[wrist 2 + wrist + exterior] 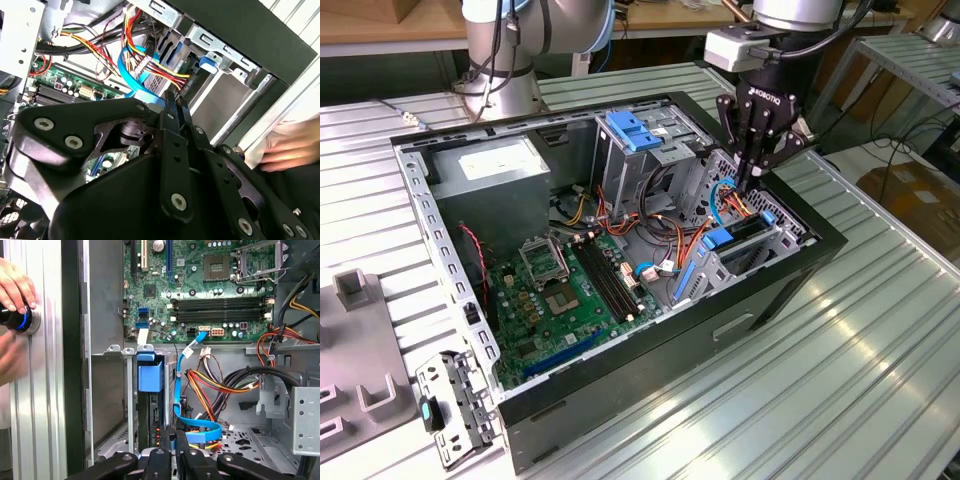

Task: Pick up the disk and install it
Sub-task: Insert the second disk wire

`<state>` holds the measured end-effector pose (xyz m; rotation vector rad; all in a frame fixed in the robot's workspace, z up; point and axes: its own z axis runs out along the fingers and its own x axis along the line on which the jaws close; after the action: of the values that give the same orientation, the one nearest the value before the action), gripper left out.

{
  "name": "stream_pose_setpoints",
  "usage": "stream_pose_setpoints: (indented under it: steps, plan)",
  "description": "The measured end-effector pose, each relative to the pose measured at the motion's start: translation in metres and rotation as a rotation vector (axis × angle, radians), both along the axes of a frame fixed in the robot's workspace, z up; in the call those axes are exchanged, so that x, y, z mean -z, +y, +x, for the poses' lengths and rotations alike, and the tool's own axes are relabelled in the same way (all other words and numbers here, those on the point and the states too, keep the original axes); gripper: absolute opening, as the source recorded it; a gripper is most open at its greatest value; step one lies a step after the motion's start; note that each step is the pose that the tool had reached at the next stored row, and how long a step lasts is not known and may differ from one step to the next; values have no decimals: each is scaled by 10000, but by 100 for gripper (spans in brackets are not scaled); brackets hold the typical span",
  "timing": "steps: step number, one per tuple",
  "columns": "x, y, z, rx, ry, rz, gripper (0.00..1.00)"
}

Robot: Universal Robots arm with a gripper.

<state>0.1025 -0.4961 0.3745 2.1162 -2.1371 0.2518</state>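
Your black 2-fingered gripper [750, 182] hangs, jaws closed on a cable, just above the blue-railed silver disk [738, 238] seated in the open black computer case [790, 275].

- The pincer [757, 165] is matte black with silver screw heads.
- The computer case [800, 270] is black outside and grey metal inside.
- The motherboard [560, 300] at lower centre of the exterior view is green, with black memory slots.
- The drive latch [632, 130] near the top is bright blue.
- The flat cable [200, 422] is light blue; the wire bundle [210, 385] is red, yellow, orange and black.
- The surface [880, 360] is ribbed silver.
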Motion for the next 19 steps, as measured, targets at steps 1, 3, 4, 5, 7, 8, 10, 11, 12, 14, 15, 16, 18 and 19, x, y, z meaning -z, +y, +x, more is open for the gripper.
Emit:
stream_pose_setpoints:
  steps: [1, 3, 4, 5, 7, 8, 10, 11, 12, 14, 15, 16, 18, 19]
  plan:
    - [0, 0, -1, 1, -1, 0, 16]
    - [0, 0, -1, 1, -6, 1, 16]
    - [0, 0, -1, 1, -8, 0, 16]
    - [0, -1, -1, 1, -12, 1, 16]
    - [0, 0, 0, 0, -196, 1, 16]
    - [0, 0, -1, 0, -198, 1, 16]
    - [0, 0, -1, 0, -203, 1, 16]
    - [0, 0, 0, -1, -206, 1, 16]
    - [0, 0, -1, 0, -208, 1, 16]
    - [0, 0, -4, 1, -209, 1, 16]
    - [0, -1, -8, 2, -210, 1, 16]
    - [0, 0, -11, 1, -210, 0, 16]
    - [0, 0, -21, 0, -213, 6, 16]
    - [0, -1, -34, 0, -219, 22, 16]
